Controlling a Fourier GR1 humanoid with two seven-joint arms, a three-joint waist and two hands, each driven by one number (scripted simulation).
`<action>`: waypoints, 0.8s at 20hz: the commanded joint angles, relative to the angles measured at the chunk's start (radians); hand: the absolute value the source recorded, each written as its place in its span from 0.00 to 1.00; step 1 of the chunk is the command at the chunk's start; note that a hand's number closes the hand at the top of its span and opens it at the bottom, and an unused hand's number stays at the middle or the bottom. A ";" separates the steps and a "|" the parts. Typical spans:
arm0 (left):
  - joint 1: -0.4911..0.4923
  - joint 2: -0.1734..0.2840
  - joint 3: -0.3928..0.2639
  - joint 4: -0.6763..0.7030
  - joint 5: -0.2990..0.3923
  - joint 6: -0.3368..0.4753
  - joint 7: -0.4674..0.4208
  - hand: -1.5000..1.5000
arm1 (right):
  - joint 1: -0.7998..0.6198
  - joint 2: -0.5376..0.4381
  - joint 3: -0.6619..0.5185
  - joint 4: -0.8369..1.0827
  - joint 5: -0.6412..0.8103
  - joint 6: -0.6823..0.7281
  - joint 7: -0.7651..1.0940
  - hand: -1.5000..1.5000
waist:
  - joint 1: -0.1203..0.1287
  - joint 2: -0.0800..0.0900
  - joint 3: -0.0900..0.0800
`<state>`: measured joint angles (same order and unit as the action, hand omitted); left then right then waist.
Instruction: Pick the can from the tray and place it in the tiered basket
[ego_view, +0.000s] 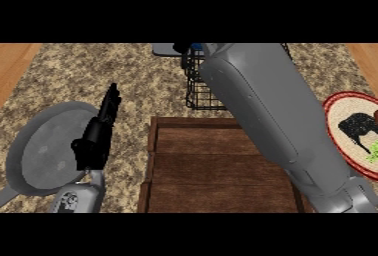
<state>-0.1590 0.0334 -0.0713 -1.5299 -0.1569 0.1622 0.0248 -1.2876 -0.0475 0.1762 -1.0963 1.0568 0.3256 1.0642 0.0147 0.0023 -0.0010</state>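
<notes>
Looking down from the head view, nearest me at 6 o'clock is the brown wooden tray (214, 170), its floor showing bare planks. At 8 o'clock my left hand (96, 137) sits edge-on over a grey round pan (40, 150), fingers straight and pointing up toward 12, holding nothing. My right forearm (273, 125) runs from 5 o'clock diagonally up across the tray's right side to about 12 o'clock. At 3 o'clock, partly cut off by the frame, is a red-rimmed plate (347, 132) with a dark shape and a bit of green on it. Far end, 12 o'clock: the black wire tiered basket (196, 90), mostly hidden behind the forearm. My right hand (181, 48) shows only as a dark bit at the basket's top; can't tell its fingers. A small blue patch (196, 47) touches it; can't tell if that's the can. All sits on a speckled counter (148, 80).
</notes>
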 joint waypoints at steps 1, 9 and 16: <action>-0.049 -0.016 0.001 0.023 -0.009 0.014 0.020 0.50 | -0.063 -0.032 -0.053 0.152 0.041 -0.041 0.013 1.00 | 0.002 0.003 0.000; -0.006 0.007 0.004 -0.017 0.004 -0.014 0.024 0.50 | 0.047 -0.019 -0.209 0.137 0.022 -0.251 0.041 0.00 | 0.005 0.003 0.002; 0.027 0.003 0.003 -0.024 0.005 -0.003 -0.003 0.50 | 0.140 -0.001 -0.282 0.098 -0.047 -0.371 -0.093 0.00 | -0.006 -0.001 0.001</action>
<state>-0.1494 0.0307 -0.0774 -1.5477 -0.1624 0.1667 0.0358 -1.1884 -0.0498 -0.0502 -0.9742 1.0488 0.0501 0.9914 0.0104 0.0022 0.0001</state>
